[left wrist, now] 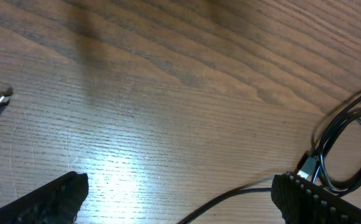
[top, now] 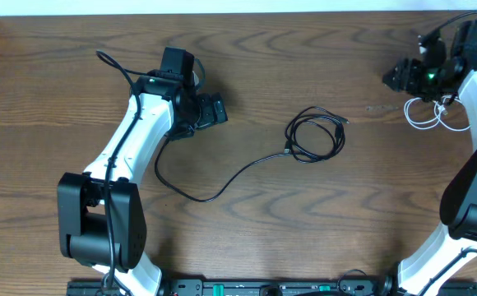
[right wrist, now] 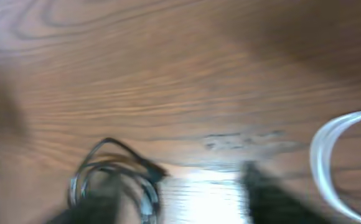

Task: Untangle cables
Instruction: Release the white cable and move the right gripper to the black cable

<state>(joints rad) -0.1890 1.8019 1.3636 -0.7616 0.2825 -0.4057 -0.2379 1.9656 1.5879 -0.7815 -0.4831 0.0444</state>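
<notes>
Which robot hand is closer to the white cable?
Right. The right gripper is just beside the white cable, near the table's right edge. The left gripper is way across the table, on the other side of the coiled black cable.

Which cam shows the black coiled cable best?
Overhead: the whole black coil is sharp and unobstructed. Left wrist catches only part of the coil at its right edge; right wrist shows it blurred, low in frame.

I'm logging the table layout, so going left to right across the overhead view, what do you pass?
left hand, open → coil of the black cable → white cable loops
</notes>
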